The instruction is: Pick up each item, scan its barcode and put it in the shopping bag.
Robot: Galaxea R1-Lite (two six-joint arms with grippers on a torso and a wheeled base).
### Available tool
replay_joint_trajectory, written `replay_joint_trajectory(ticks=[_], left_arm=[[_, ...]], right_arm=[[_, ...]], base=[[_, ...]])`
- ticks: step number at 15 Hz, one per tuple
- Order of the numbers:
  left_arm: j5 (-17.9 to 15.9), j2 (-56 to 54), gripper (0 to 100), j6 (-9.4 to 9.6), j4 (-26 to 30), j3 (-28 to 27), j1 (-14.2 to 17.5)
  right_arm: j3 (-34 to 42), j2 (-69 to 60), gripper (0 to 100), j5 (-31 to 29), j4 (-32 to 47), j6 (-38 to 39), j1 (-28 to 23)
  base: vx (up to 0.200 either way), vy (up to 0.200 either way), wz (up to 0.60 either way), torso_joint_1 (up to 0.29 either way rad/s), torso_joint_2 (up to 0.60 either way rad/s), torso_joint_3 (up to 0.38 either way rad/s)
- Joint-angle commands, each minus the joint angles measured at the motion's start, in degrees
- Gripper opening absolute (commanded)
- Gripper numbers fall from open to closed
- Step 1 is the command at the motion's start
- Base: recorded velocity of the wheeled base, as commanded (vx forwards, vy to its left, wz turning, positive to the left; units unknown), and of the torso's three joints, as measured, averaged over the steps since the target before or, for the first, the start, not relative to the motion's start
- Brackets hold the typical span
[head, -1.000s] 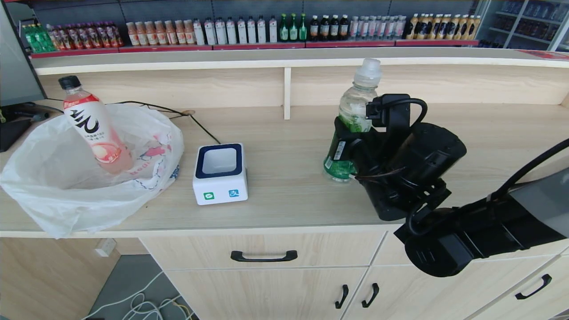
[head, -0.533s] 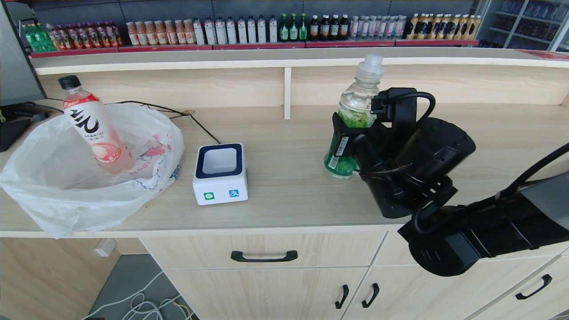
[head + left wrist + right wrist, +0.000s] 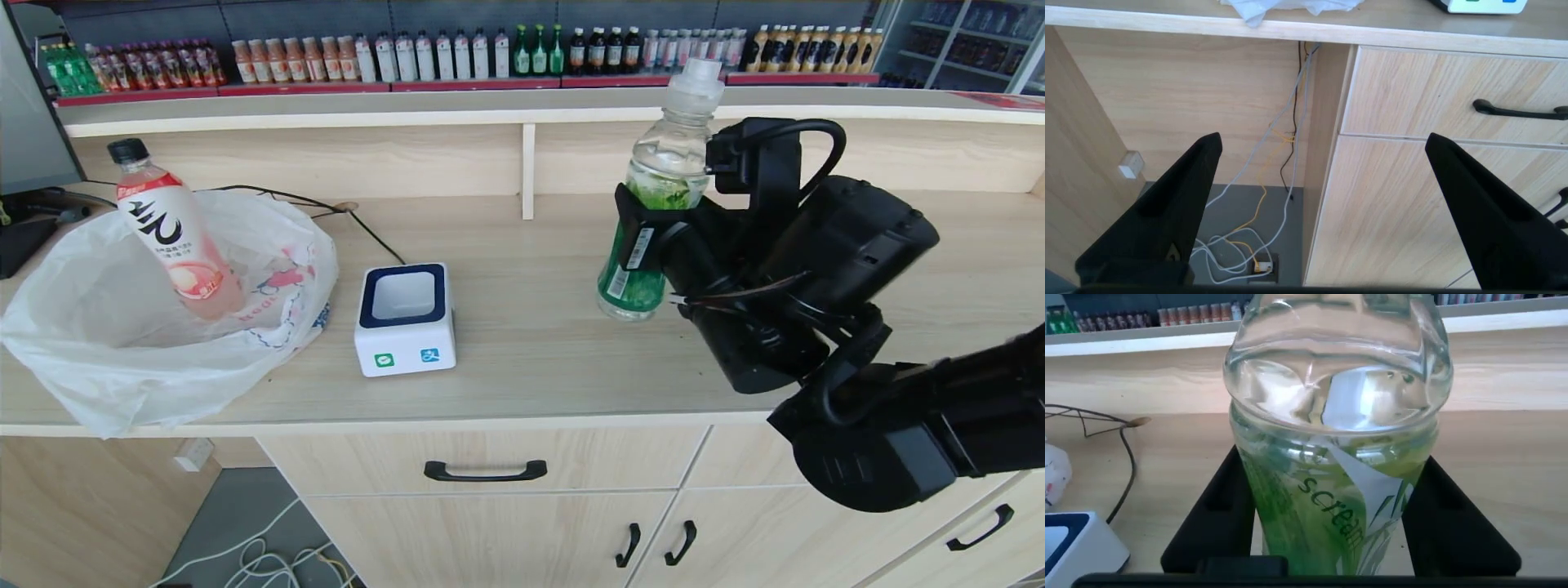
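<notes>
The right gripper (image 3: 645, 245) is clamped round the green bottle (image 3: 663, 175), holding it upright above the counter (image 3: 531, 343). The scanner (image 3: 404, 318) sits off to the bottle's left, with the shopping bag (image 3: 82, 343) farther left again.

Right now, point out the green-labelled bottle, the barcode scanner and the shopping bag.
green-labelled bottle (image 3: 630, 287), head view, on its lower green label
barcode scanner (image 3: 406, 343), head view, on its white front face
shopping bag (image 3: 98, 327), head view, on its near plastic wall
</notes>
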Motion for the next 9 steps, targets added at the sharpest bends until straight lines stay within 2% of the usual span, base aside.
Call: replay_joint_trajectory(ticks=[1,3,7,9], left_arm=[[0.0,0.0,100,0.00,0.0,0.0,0.0],[0.0,0.0,100,0.00,0.0,0.0,0.0],[0.0,0.0,100,0.00,0.0,0.0,0.0],[0.0,0.0,100,0.00,0.0,0.1,0.0]], right_arm=[[0.2,-5.1,0,-0.4,1.0,-0.1,0.9],[2.6,-9.0,0,-3.3,1.1,-1.5,2.6],[14.3,-17.0,0,-7.9,1.0,-2.8,9.2],[17.0,-19.8,0,-8.0,1.0,-3.5,9.9]], base=[[0.000,0.000,0.00,0.000,0.00,0.000],[0.000,0.000,0.00,0.000,0.00,0.000],[0.000,0.000,0.00,0.000,0.00,0.000],[0.000,0.000,0.00,0.000,0.00,0.000]])
